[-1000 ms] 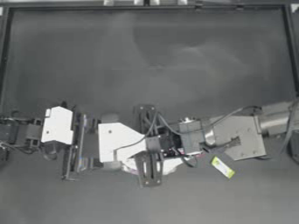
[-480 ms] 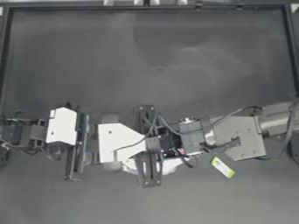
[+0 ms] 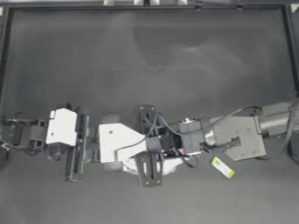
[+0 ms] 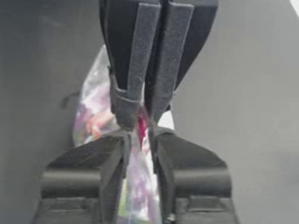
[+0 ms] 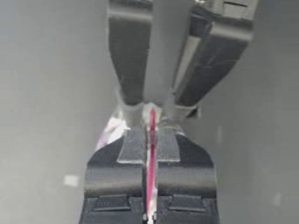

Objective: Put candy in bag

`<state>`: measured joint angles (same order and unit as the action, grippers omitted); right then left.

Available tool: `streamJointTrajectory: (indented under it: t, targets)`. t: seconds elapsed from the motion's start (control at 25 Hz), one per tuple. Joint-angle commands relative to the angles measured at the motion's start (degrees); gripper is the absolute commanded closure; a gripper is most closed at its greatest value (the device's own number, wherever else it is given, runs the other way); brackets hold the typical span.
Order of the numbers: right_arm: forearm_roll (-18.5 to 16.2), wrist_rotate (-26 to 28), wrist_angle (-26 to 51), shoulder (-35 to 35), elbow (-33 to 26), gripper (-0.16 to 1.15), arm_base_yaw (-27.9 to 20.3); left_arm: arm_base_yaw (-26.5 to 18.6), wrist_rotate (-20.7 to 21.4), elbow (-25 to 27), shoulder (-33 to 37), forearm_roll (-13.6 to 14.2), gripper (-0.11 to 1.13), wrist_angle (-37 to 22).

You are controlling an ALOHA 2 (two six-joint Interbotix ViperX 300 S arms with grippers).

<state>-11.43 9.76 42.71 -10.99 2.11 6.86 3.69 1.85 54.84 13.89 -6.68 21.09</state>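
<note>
Top view, candy (image 3: 222, 167) on table, beside right jaws pinching bag (image 3: 169, 164)

– Left gripper (image 4: 139, 139) up close, what's it got?
– Both jaws partly open around the bag (image 4: 93, 114), pink candies showing through, the right gripper (image 4: 143, 116) clamped just opposite.
</note>
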Motion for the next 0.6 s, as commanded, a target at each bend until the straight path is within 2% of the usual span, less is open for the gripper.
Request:
streamJointTrajectory:
  t: [0.04,0.4,0.48,0.6]
  targets:
    - [-0.18,0.00,-0.26,2.64,-0.35,0.92,0.09,0.00,0.18,-1.23,0.79,-0.09,0.44,0.44]
    - [-0.09,0.00,-0.26,2.46,-0.18,0.92,0.09,0.35,0.18,-2.02,0.70,0.09,0.48,0.44]
    - [-0.09,0.00,-0.26,2.46,-0.09,0.92,0.09,0.44,0.26,-2.11,0.70,0.09,0.52,0.44]
    - [-0.09,0.00,-0.35,2.37,0.00,0.92,0.09,0.70,0.26,-2.02,0.79,0.26,0.63,0.44]
